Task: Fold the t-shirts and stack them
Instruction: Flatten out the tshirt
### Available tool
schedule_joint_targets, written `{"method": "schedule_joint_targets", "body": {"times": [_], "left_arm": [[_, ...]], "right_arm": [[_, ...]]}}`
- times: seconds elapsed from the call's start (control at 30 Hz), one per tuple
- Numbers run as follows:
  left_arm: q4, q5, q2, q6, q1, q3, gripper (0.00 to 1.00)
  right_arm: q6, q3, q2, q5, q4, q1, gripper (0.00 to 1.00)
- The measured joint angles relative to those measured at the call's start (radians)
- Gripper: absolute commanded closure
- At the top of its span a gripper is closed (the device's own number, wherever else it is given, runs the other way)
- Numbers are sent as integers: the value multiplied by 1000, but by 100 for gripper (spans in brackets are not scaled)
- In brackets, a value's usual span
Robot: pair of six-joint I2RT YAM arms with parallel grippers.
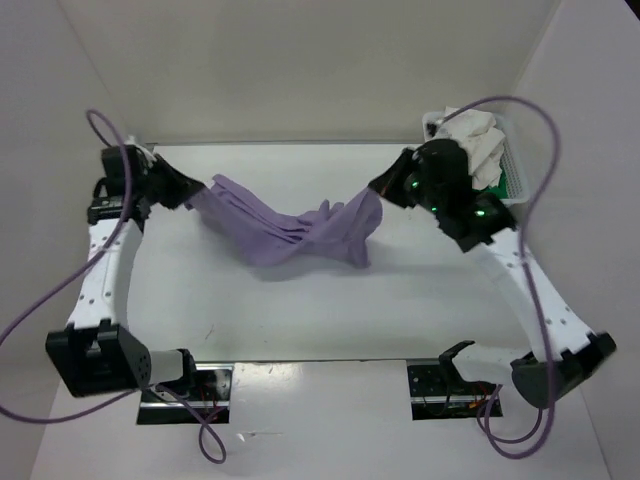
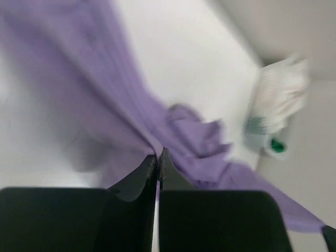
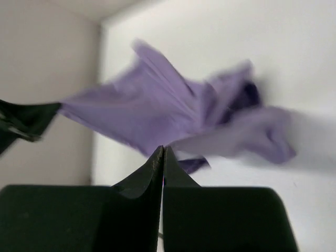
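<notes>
The lavender t-shirt (image 1: 290, 228) hangs stretched between both grippers above the back of the table, its middle sagging down to the tabletop. My left gripper (image 1: 192, 192) is shut on its left end, and the cloth shows in the left wrist view (image 2: 131, 110). My right gripper (image 1: 378, 188) is shut on its right end, and the cloth shows in the right wrist view (image 3: 157, 110). The cream white t-shirt (image 1: 475, 140) lies bunched in the basket at the back right. A bit of the green t-shirt (image 1: 497, 185) shows under it.
The white mesh basket (image 1: 512, 170) stands at the back right corner against the wall, also blurred in the left wrist view (image 2: 273, 105). White walls close the table at back and sides. Purple cables loop beside both arms.
</notes>
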Motion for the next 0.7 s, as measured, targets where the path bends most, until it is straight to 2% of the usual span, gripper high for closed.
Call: {"method": "schedule_joint_targets", "body": {"times": [0.1,0.23,0.37,0.43,0.5,0.63,0.7], "left_arm": [[-37,30,-106,-3,53,182,100],[-95,51,-152,-9,140,438,100],[-172,29,-127,-13,153,729,100],[-188,8,-115,-24,153,834,100],[-187,-5,-105,-32,153,879,100],[-177,-11,-75,-34,153,857,100],[-163,-23,-42,-34,153,800,100]], "right_arm": [[-23,267,-74,50,-77,-11,100],[-54,621,-94,103,-157,-17,100],[-82,1035,-5,126,-238,-18,100],[-92,1178,31,139,-243,-18,100],[-109,1261,56,163,-245,-18,100],[-160,1256,108,219,-227,-38,100],[-165,1178,161,132,-175,-143,100]]}}
